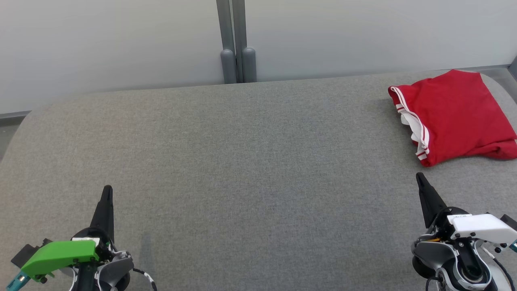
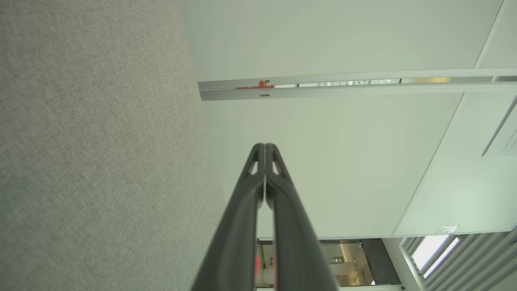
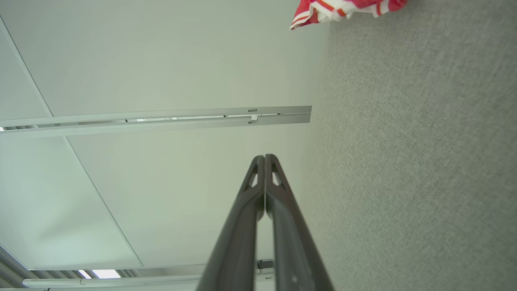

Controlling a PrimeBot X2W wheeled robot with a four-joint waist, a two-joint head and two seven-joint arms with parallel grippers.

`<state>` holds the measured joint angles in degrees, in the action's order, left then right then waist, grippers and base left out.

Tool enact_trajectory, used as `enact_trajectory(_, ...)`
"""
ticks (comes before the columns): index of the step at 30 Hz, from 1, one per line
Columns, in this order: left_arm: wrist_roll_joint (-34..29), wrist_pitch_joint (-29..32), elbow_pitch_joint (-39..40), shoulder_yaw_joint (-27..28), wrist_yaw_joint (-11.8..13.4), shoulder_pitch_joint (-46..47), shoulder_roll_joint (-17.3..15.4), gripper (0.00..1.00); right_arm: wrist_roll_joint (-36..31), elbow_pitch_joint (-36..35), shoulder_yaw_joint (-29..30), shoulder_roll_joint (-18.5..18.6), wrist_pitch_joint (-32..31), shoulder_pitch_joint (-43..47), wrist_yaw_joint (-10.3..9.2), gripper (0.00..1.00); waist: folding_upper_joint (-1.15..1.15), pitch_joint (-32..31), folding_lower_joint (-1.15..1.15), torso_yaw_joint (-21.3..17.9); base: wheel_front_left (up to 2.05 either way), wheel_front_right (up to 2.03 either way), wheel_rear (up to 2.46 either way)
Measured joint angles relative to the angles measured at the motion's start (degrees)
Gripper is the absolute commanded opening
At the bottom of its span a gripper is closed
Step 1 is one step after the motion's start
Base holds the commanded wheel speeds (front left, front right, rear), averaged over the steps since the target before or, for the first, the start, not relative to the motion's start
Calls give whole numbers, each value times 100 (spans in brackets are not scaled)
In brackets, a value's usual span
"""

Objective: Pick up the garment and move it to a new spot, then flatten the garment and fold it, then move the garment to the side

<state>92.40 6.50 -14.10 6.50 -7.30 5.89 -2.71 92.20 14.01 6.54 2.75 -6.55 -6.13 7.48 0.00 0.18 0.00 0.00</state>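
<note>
At the upper right of the head view, the garment point(image 1: 456, 113) is bright red with white-striped edging. The table point(image 1: 250, 161) is a mottled mid-grey weave. The left gripper point(image 1: 107, 192), lower left, has black fingers and a vivid green cover; the right gripper point(image 1: 420, 177), lower right, has black fingers and a white cover. The wall point(image 1: 101, 44) is pale grey-white and its posts point(image 1: 238, 60) are darker grey.
</note>
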Motion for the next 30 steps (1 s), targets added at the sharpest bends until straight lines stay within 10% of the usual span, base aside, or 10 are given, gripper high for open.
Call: enact_trajectory(30, 1, 0, 1, 1, -1, 1, 0, 0, 1, 0, -1, 0, 0, -1, 1, 0, 0, 0, 0, 0, 0, 0, 0)
